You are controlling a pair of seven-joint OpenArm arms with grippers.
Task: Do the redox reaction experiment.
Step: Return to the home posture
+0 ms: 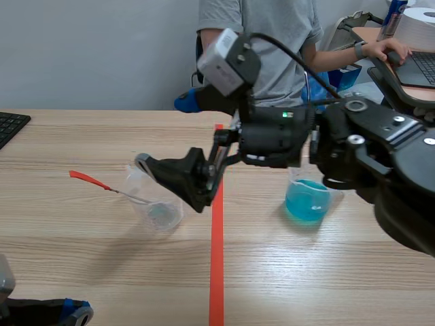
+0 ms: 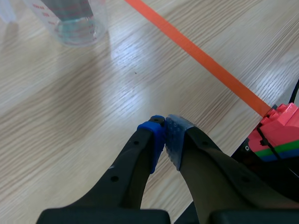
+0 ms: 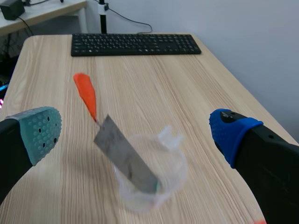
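A clear plastic beaker (image 1: 158,207) stands left of the orange tape line. A grey metal strip (image 1: 132,197) with an orange-red end (image 1: 88,180) leans in it. A second beaker (image 1: 307,200) holding blue liquid stands right of the line. My right gripper (image 1: 173,185) reaches past the middle and hovers open just over the clear beaker (image 3: 149,179). In the right wrist view the strip (image 3: 126,156) sits in the beaker between the spread pads (image 3: 39,133). My left gripper (image 2: 164,137) is shut on nothing, low over the table's near left corner (image 1: 75,314).
A black keyboard (image 3: 135,44) lies at the table's left end. A person in a grey shirt (image 1: 272,34) sits across the table, one hand at a laptop (image 1: 418,68). A red, green and blue block (image 2: 280,133) lies beside my left gripper.
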